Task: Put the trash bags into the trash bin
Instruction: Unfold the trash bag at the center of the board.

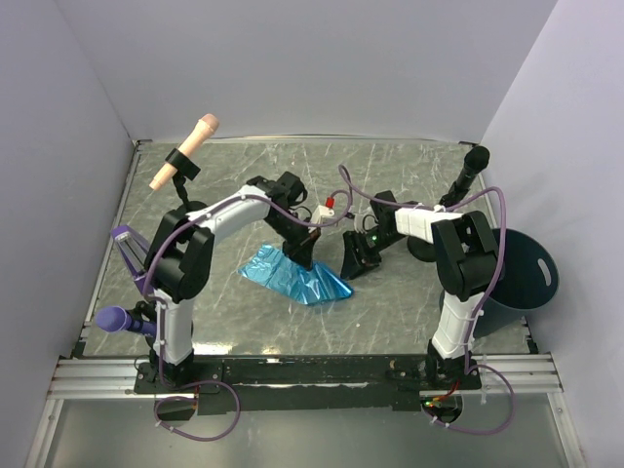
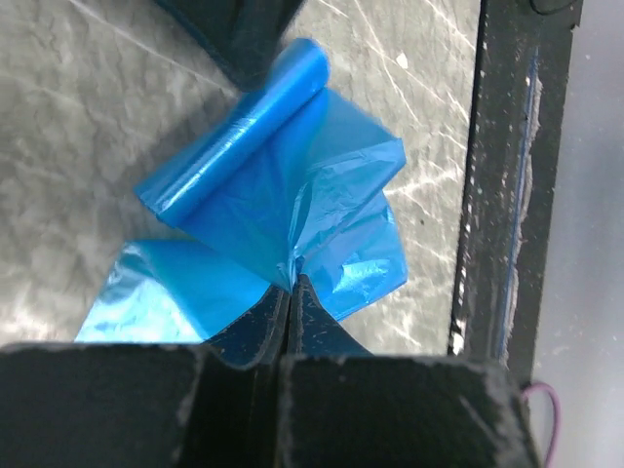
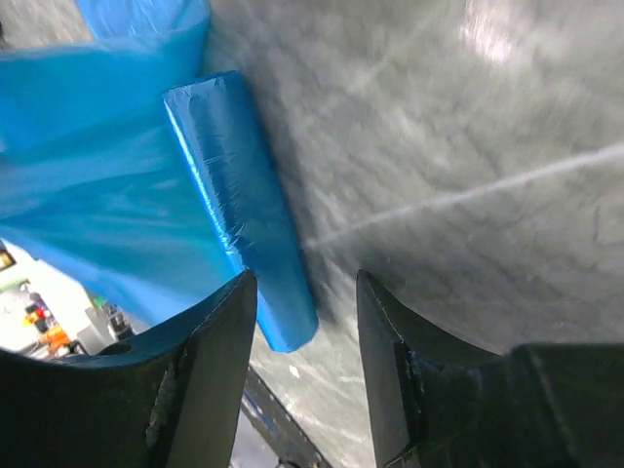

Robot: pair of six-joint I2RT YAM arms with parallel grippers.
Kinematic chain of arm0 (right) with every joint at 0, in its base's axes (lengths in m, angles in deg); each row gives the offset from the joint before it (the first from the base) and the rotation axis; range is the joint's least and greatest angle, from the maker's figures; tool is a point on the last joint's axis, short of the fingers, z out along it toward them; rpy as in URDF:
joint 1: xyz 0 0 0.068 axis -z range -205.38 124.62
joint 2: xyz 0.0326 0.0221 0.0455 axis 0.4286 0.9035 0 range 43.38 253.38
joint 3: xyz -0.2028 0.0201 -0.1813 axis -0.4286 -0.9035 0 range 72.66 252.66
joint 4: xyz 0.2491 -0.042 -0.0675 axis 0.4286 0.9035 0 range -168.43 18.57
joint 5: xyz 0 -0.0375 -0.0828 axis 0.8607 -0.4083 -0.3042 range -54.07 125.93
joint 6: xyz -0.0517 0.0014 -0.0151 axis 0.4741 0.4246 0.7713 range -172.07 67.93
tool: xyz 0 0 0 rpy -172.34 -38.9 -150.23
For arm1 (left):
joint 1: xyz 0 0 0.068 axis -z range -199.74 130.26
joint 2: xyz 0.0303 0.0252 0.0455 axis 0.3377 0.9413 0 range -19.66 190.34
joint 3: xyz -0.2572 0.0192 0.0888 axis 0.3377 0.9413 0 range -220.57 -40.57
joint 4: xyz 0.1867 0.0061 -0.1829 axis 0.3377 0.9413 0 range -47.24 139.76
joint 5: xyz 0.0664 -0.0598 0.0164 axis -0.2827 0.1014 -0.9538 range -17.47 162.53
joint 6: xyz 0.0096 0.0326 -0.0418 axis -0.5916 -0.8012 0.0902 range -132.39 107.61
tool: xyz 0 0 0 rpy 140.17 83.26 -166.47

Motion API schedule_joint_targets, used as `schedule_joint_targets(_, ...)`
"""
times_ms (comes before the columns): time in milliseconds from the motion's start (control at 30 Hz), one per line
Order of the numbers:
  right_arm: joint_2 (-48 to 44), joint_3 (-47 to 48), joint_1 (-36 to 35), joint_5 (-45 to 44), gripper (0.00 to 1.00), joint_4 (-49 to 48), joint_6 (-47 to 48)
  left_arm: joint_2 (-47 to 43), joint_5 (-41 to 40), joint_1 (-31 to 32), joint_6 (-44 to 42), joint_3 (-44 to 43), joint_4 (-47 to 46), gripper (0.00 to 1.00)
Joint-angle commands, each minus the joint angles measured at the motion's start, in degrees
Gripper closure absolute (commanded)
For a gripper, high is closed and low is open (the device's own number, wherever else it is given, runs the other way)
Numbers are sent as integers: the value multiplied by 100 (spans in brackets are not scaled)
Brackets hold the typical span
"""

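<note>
The trash bags [image 1: 297, 278] lie as a crinkly bright-blue sheet in the middle of the table, ending in a tight roll [image 2: 234, 132]. My left gripper [image 1: 302, 252] stands over the sheet's far edge. In the left wrist view its jaws [image 2: 292, 285] are shut on a pinched fold of the blue film [image 2: 331, 205]. My right gripper [image 1: 353, 263] is low beside the sheet's right end and open. The roll's end [image 3: 263, 244] reaches into the gap by the left finger [image 3: 210, 351], untouched. The dark trash bin [image 1: 526, 268] stands at the far right edge.
A beige microphone [image 1: 185, 151] stands at the back left, a black one [image 1: 470, 168] at the back right, and a purple one [image 1: 122, 319] lies near the left arm's base. The table's black front rail [image 2: 502, 195] runs well in front of the bags. Grey walls enclose three sides.
</note>
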Motion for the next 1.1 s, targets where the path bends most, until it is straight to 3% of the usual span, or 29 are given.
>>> schedule_joint_targets(0,99,83,-1,-39,47,-682,-262,-399,-315,0,-324,-511,1263,99)
schedule_joint_targets(233,390,285,-282,242,40,-1016,-816,-988,-1114,-18,-420,-565,2055,99)
schedule_joint_targets(400,469,416,-712,-266,39,-1079,-869,-1418,-1721,-27,-386,-311,2433,99)
schedule_joint_targets(667,829,856,-827,-1313,39,-560,-983,-2262,-2030,-62,-87,990,2065,99)
schedule_joint_targets(967,619,821,-1081,-1137,39,-683,-825,-2816,-2574,-53,-130,1860,2029,99)
schedule_joint_targets(1000,575,812,-1152,-1242,34,-700,-842,-2869,-2609,-53,-122,1922,2021,99)
schedule_joint_targets(1033,479,743,-1231,-1347,5,-805,-860,-2930,-2627,-53,-122,1949,2021,99)
schedule_joint_targets(1067,391,646,-1310,-1383,1,-928,-852,-2983,-2636,-53,-130,1958,2021,99)
